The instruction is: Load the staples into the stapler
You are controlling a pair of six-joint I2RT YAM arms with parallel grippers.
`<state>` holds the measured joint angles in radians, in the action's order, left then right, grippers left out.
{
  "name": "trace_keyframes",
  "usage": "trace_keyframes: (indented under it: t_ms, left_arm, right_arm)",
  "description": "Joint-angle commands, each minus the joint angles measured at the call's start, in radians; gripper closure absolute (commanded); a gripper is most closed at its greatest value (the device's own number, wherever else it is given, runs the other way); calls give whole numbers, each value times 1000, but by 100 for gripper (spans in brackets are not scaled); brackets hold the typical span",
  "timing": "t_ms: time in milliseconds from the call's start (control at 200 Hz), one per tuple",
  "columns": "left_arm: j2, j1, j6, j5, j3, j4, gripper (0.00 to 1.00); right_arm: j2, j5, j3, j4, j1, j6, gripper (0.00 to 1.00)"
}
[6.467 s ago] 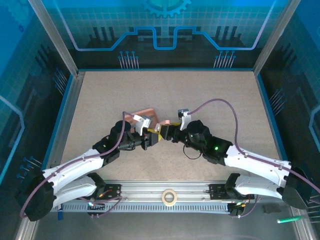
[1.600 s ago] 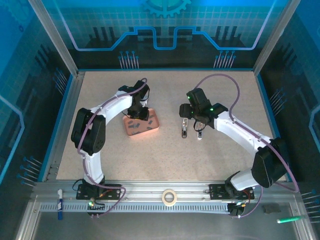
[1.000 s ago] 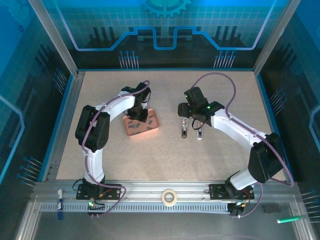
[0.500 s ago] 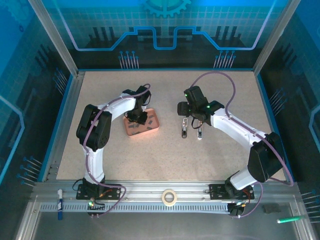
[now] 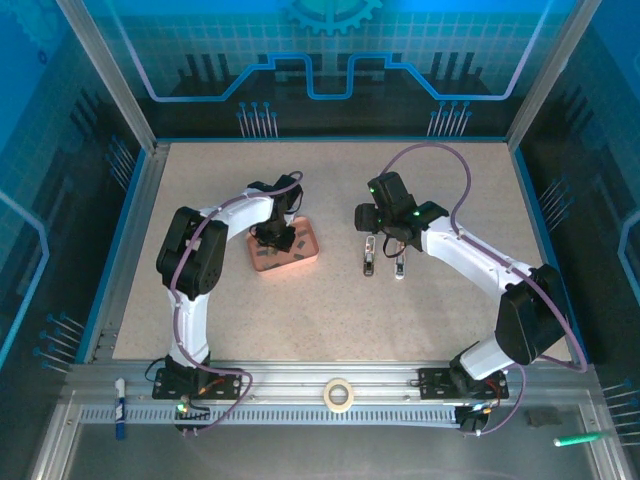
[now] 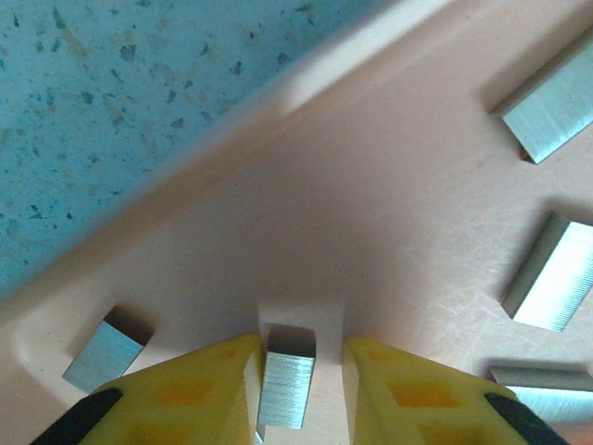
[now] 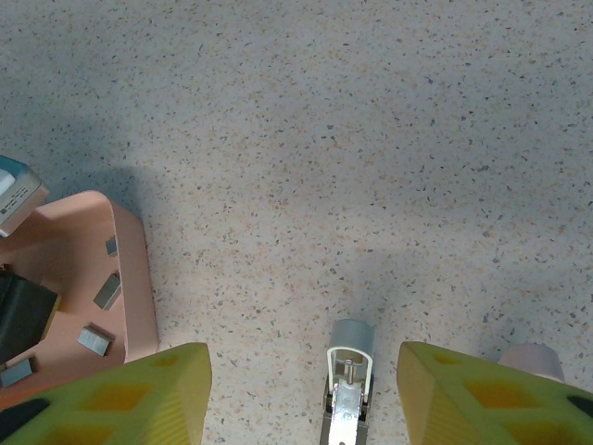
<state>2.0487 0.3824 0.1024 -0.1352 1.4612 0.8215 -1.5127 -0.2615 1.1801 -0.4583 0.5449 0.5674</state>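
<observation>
The left hand (image 6: 298,394) has been lowered into the pink tray (image 6: 306,232) over the last second and its fingers drawn closer, so that they now stand narrowly apart on either side of one strip (image 6: 287,375) of the staples. The left finger appears to touch the strip, while a thin gap is seen on the right, so a grip is judged near but not yet made. More of the staples (image 6: 548,278) lie loose on the tray floor, well apart from one another, and the counter (image 6: 93,111) is seen beyond the rim. Further right, the right hand (image 7: 304,375) has been kept above the stapler (image 7: 348,371), fingers wide apart and holding nothing, so loading is judged not yet begun. The lower end of the strip is in view between the left fingers, the stapler body is cut off at the bottom edge, and a small pale object (image 7: 528,358) beside it cannot be identified.
</observation>
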Motion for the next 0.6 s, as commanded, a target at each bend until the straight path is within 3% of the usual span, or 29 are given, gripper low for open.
trace_keyframes:
  t_ms: [0, 595]
  left_arm:
    - [22, 6, -12, -12, -21, 1, 72]
    - [17, 12, 7, -31, -39, -25, 87]
  right_arm:
    - [18, -15, 17, 3, 6, -11, 43]
    - [34, -15, 3, 13, 4, -11, 44]
